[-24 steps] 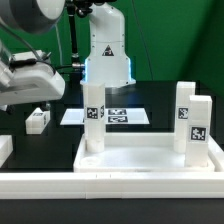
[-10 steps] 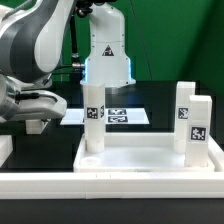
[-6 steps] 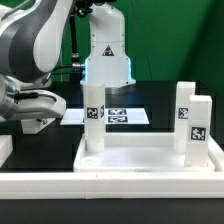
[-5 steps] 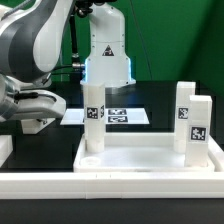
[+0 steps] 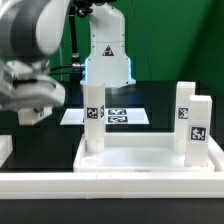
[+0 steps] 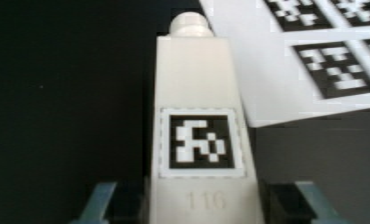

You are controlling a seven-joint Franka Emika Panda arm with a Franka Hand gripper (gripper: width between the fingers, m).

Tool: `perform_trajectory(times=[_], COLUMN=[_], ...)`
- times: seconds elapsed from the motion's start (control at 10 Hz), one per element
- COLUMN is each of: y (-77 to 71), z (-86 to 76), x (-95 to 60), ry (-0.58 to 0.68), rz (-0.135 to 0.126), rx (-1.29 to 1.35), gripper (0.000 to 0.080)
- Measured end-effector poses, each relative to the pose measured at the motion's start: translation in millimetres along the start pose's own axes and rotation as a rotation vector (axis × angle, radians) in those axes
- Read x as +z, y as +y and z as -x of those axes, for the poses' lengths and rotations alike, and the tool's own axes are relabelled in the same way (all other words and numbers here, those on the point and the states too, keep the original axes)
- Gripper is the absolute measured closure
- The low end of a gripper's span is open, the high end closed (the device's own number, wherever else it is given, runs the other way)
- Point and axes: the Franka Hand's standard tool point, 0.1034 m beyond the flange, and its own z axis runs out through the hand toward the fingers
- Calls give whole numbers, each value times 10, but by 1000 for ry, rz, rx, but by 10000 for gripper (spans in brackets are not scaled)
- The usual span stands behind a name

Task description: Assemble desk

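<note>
1. Here, the desk panel [image 5: 140,158] lay flat at the front of the black table [image 5: 40,148], its raised rim facing up, with a long white border rail [image 5: 110,185] running along its near side.
2. Three legs stood upright in the panel's corners: one [image 5: 93,118] toward the exterior view's left and two, [image 5: 197,128] and [image 5: 183,110], close together on its right.
3. The marker board [image 5: 122,116] lay flat behind the panel, near the arm's base.
4. At the exterior view's left, the gripper [image 6: 196,196] held a fourth leg [image 6: 201,110], tag showing; the jaws were closed narrowly on its two sides, one finger [image 6: 104,203] against each.
</note>
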Motion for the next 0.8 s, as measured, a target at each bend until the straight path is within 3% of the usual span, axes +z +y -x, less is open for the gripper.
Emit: perform_trajectory(times=[0.2,0.3,0.4,0.6,0.7,0.8], y=[-194,-154,-82,-92,-214,-344], z=[220,254,164,113,75,81], x=[-389,-350,-339,-430,-609,-865], ry=[75,75,113,256,347,405], rz=[-8,-30,-17,12,43,58], rx=[-36,-10,-3,-15,-26,-62], gripper=[509,509,509,509,509,509])
